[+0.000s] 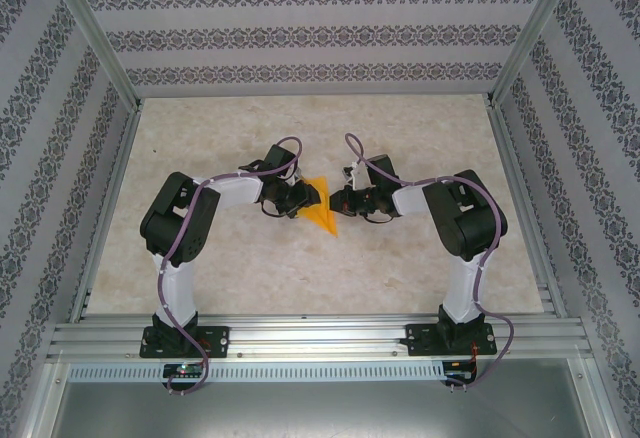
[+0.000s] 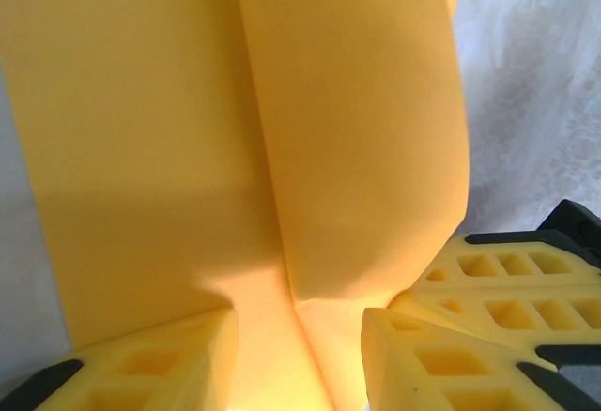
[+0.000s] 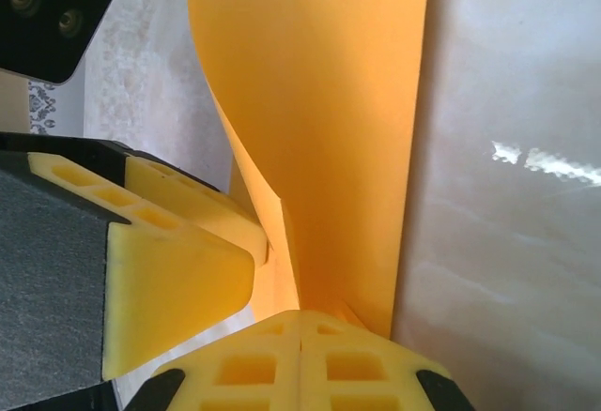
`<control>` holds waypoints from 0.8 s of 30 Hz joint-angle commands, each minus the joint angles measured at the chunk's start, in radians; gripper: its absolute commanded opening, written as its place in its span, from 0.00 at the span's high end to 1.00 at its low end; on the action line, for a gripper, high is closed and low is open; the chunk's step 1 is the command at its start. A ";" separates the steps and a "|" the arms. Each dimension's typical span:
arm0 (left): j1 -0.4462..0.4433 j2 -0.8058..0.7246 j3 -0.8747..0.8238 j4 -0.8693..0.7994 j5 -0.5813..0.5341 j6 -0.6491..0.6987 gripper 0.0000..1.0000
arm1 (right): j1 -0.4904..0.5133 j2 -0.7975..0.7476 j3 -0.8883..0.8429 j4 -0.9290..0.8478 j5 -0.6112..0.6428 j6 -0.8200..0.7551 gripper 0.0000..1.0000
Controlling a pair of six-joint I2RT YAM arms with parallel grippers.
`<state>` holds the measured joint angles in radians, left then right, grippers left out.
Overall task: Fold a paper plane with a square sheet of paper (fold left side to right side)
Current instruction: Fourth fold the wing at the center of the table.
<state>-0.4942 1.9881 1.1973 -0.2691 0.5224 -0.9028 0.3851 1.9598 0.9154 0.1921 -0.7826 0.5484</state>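
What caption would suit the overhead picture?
Over a pale table, left pincer and right pincer meet at a creased orange paper.

A pale beige desk (image 1: 300, 278) with a faint marbled pattern, seen from above, edged by silver metal rails (image 1: 320, 333) at 3, 6 and 9 o'clock. At its centre sits a piece of bright orange paper (image 1: 324, 218), a narrow pointed wedge with its tip toward 6 o'clock and its wide end toward 12. The tip appears to rest on the surface, though how much lies flat is hard to tell. Close up, the surface looks glossy, with a streak of reflected light.
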 commanded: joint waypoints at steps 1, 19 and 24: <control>-0.017 0.039 -0.013 -0.037 -0.042 0.022 0.58 | -0.011 0.001 0.018 -0.010 0.014 -0.023 1.00; -0.017 0.039 -0.013 -0.037 -0.041 0.023 0.58 | -0.021 0.005 0.043 -0.052 0.032 -0.035 1.00; -0.017 0.040 -0.013 -0.036 -0.041 0.023 0.59 | -0.020 0.009 0.049 -0.078 0.038 -0.049 1.00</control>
<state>-0.4942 1.9881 1.1973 -0.2691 0.5224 -0.9024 0.3702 1.9598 0.9401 0.1287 -0.7601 0.5293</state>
